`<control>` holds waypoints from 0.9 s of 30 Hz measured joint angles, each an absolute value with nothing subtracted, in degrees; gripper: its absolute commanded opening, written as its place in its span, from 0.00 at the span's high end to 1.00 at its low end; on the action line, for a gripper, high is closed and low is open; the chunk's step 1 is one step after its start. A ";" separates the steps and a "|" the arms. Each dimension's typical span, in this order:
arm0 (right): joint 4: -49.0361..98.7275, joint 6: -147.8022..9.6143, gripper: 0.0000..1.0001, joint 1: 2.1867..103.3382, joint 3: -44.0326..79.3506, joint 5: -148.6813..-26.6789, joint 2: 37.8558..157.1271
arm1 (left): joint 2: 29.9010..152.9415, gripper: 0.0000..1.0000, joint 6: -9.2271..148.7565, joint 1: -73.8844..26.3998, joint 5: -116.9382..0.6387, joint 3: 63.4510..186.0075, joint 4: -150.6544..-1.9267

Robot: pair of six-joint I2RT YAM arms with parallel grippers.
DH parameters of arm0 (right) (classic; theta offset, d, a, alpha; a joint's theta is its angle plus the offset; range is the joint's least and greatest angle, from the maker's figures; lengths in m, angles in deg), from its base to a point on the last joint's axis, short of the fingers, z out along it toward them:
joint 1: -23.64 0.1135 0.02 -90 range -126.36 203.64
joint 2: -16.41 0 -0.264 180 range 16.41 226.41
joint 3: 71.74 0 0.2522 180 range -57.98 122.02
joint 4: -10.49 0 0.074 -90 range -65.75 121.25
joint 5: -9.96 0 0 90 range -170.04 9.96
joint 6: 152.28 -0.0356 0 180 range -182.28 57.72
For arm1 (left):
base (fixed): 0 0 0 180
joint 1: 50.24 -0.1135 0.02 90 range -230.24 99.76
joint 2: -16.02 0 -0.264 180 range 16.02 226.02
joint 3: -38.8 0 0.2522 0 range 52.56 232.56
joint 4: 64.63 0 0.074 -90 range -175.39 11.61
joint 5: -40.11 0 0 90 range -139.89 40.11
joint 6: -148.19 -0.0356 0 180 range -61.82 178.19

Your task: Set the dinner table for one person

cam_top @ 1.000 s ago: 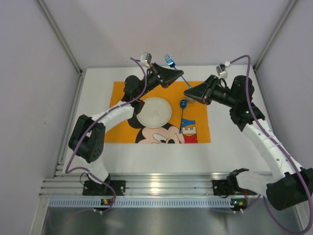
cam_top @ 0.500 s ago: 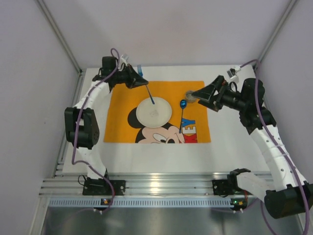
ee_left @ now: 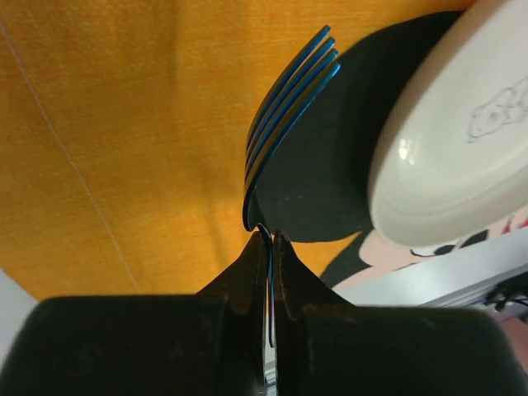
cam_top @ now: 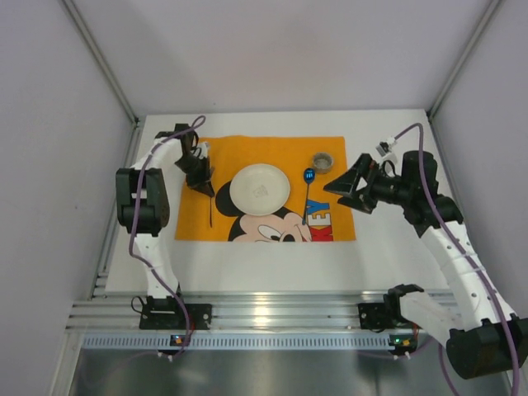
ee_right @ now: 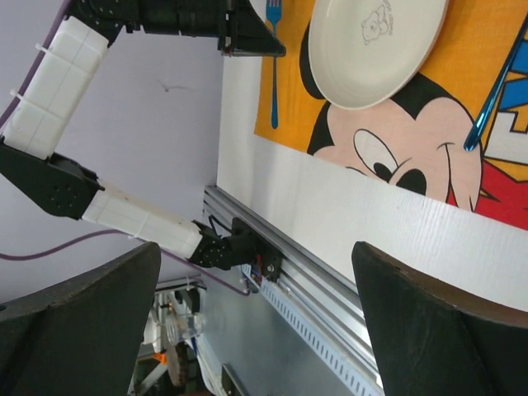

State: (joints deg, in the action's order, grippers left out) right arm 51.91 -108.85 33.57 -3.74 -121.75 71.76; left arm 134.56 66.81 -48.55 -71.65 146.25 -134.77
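Note:
The dinner table [cam_top: 272,257] is white and carries an orange Mickey Mouse mat [cam_top: 330,147]. A white plate [cam_top: 261,189] sits in the mat's middle, and a blue spoon [cam_top: 307,196] lies to its right. My left gripper [cam_top: 205,189] is shut on a blue fork [ee_left: 290,103], low over the mat just left of the plate [ee_left: 455,153]. The fork [ee_right: 273,70] runs parallel to the plate's [ee_right: 375,45] side. Right of the spoon, my right gripper [cam_top: 333,186] is wide open and holds nothing, its fingers [ee_right: 78,318] far apart.
A small round grey cup [cam_top: 322,161] stands on the mat's far right corner, just behind my right gripper. A silver rail [cam_top: 264,312] runs along the table's near edge with both arm bases on it. White walls enclose the table on three sides.
My left arm swung the fork from the back, across the plate, down to the plate's left side. My right gripper opened, let go of the fork and drew back to the right.

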 measured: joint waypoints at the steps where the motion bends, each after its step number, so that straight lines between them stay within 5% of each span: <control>1: 52.22 -108.74 0.00 33.57 -4.00 -121.75 71.76 | 135.10 1.00 65.82 -48.50 -70.58 146.25 -134.86; 9: 53.22 -108.17 0.00 33.57 -4.00 -121.75 73.45 | 139.76 1.00 62.48 -48.57 -68.43 146.40 -133.18; 11: 53.35 -107.86 0.00 33.57 -4.00 -121.75 74.36 | 139.71 0.90 62.46 -48.57 -68.39 146.40 -132.74; 16: 53.57 -107.80 0.00 33.57 -4.00 -121.73 75.37 | 137.75 0.39 62.70 -48.35 -67.71 144.74 -129.07; 20: 53.70 -107.67 0.00 33.57 -3.98 -121.69 75.41 | 134.88 0.33 63.22 -48.09 -64.32 142.77 -124.74; 22: 53.75 -107.53 0.00 33.57 -4.00 -121.64 75.41 | 133.77 0.21 63.22 -48.22 -62.49 142.32 -123.50; 27: 54.05 -107.21 0.00 33.57 -4.00 -120.81 75.39 | 129.18 0.19 64.58 -48.33 -57.24 140.46 -120.30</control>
State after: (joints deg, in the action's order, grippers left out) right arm 54.05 -107.21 33.57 -4.00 -120.81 75.39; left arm 129.18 64.58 -48.33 -57.24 140.46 -120.30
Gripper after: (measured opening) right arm 0.996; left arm 0.806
